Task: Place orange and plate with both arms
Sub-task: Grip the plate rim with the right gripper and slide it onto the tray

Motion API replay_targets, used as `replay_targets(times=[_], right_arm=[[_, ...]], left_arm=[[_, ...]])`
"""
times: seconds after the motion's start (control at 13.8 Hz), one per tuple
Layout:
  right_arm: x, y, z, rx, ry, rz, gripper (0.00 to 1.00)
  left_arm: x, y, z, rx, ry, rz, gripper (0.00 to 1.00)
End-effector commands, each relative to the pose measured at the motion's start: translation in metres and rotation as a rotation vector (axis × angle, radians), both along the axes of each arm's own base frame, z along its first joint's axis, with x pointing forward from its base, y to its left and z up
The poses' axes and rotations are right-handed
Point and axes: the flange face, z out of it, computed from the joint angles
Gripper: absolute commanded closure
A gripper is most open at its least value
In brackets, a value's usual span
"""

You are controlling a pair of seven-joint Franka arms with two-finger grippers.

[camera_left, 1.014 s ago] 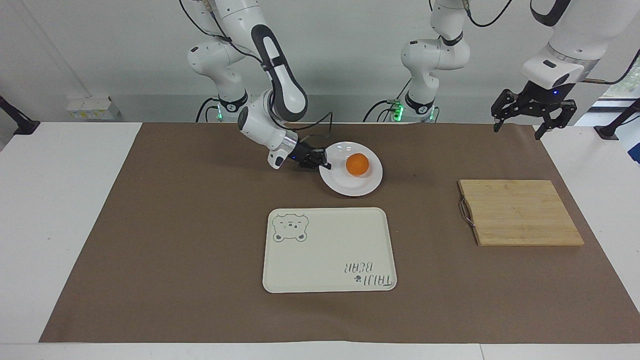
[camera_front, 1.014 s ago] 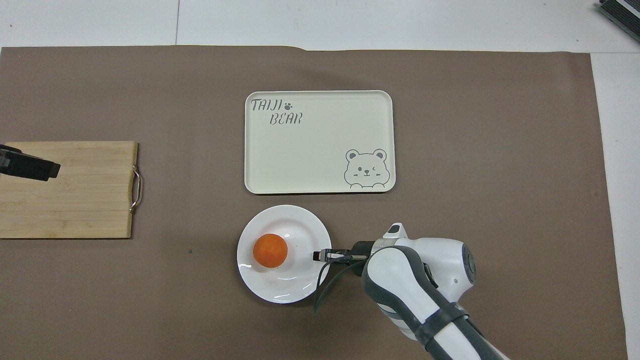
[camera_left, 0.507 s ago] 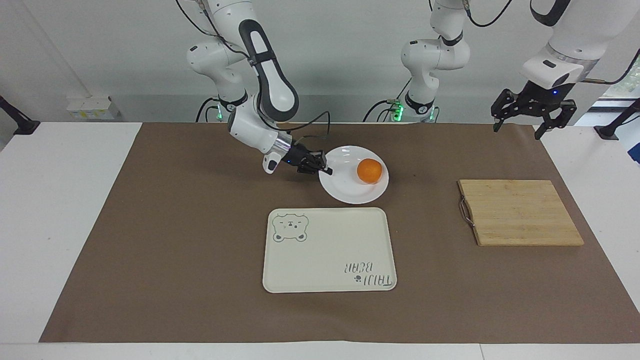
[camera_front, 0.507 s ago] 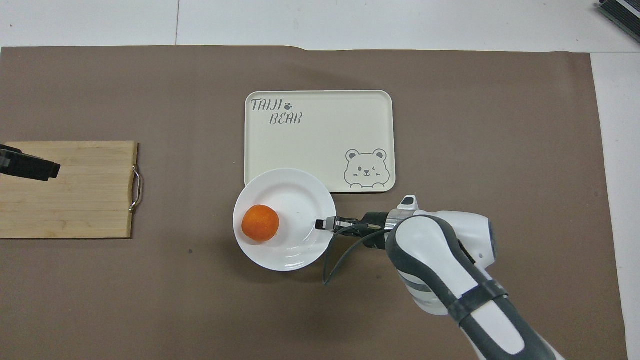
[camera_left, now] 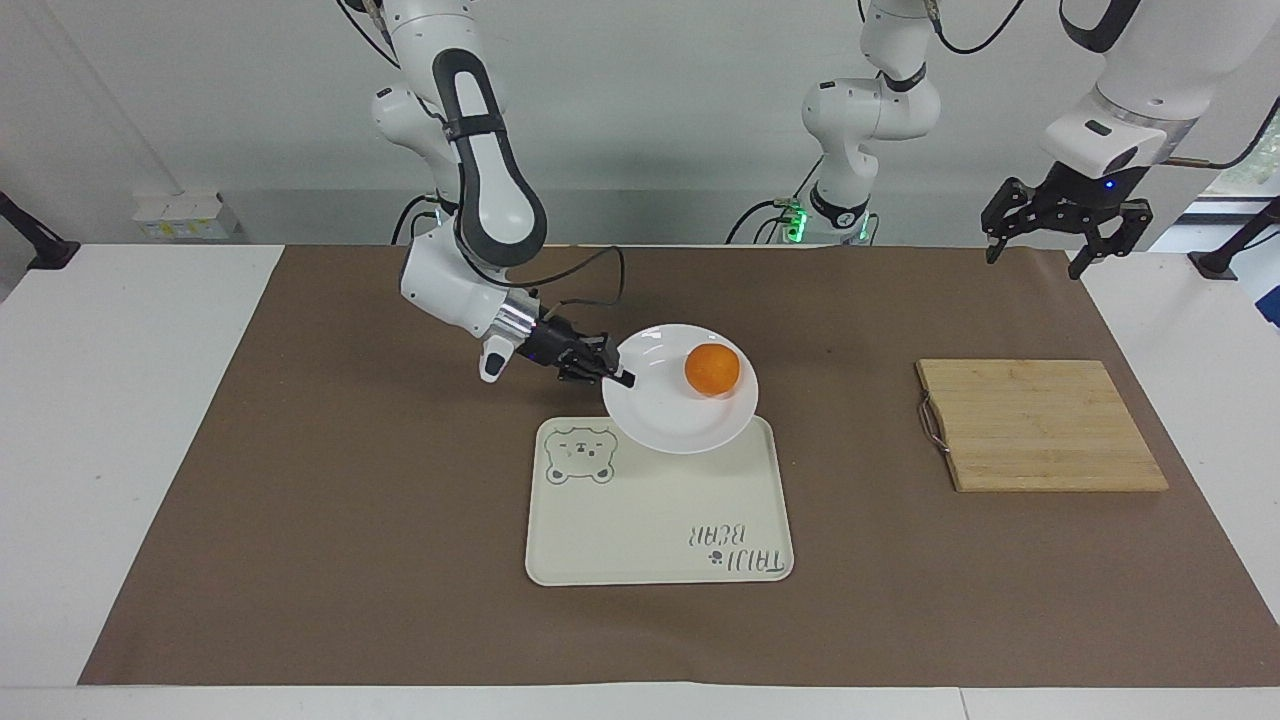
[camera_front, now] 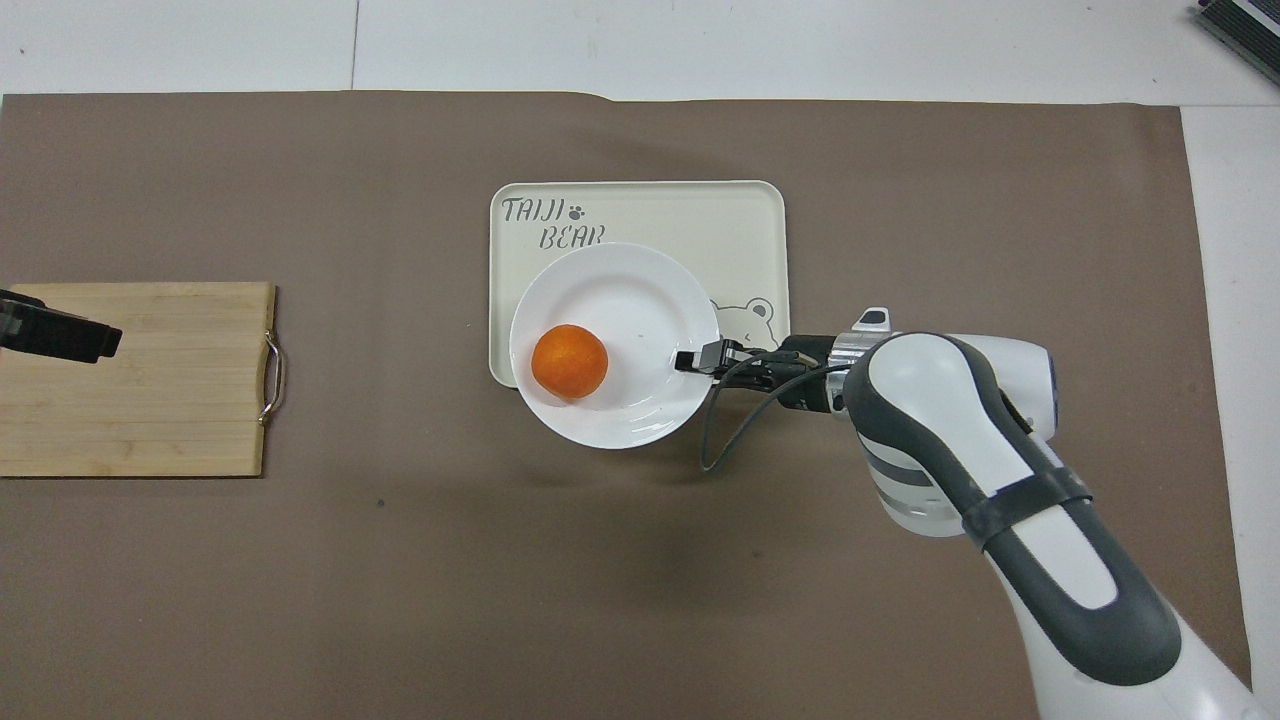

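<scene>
Right pincer [camera_left: 612, 377], clamped on the white plate's [camera_left: 665, 420] rim, has carried plate and orange [camera_left: 712, 370] from brown mat to above the bear-print tray [camera_left: 650, 530], lowering presumably next; left pincer [camera_left: 1065, 225] waits wide above the table's [camera_left: 120, 400] left-arm end.

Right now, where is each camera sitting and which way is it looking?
Facing view: high across the table, looking back at the robots; both arms show in part, the right gripper clamped on the plate, the left gripper waiting open, raised above the table.
Overhead view: high above the robots' end, looking steeply down and forward; the right arm and only the left gripper's tip show.
Both share the plate, the orange, the bear tray and the cutting board, half a turn apart.
</scene>
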Motion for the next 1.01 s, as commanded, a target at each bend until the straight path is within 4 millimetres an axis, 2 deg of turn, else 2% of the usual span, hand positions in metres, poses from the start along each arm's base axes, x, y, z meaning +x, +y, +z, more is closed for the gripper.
replay_targets(times=[0.0, 0.22, 0.36, 0.51, 0.58, 0.8, 0.94], right_arm=[[0.041, -0.003, -0.016, -0.001, 0.013, -0.005, 1.00], [0.073, 0.000, -0.048, -0.013, 0.015, -0.020, 1.00], [0.078, 0.002, -0.064, -0.028, 0.027, -0.018, 1.00], [0.078, 0.002, -0.065, -0.030, 0.027, -0.018, 0.98], [0.079, 0.001, -0.064, -0.029, 0.024, -0.022, 0.01], [0.083, -0.008, -0.051, -0.040, 0.001, -0.034, 0.00], [0.088, -0.022, -0.041, -0.053, -0.022, -0.048, 0.00]], left_arm=[[-0.005, 0.000, 0.004, 0.011, 0.008, -0.006, 0.00], [-0.005, 0.000, 0.003, 0.011, 0.011, -0.003, 0.00], [-0.004, 0.000, 0.003, 0.011, 0.009, -0.005, 0.00], [-0.004, -0.001, 0.003, 0.011, 0.009, -0.006, 0.00], [-0.004, -0.001, 0.003, 0.011, 0.009, -0.006, 0.00], [-0.005, -0.001, 0.004, 0.009, 0.008, -0.005, 0.00], [-0.005, -0.001, 0.003, 0.009, 0.009, -0.005, 0.00]])
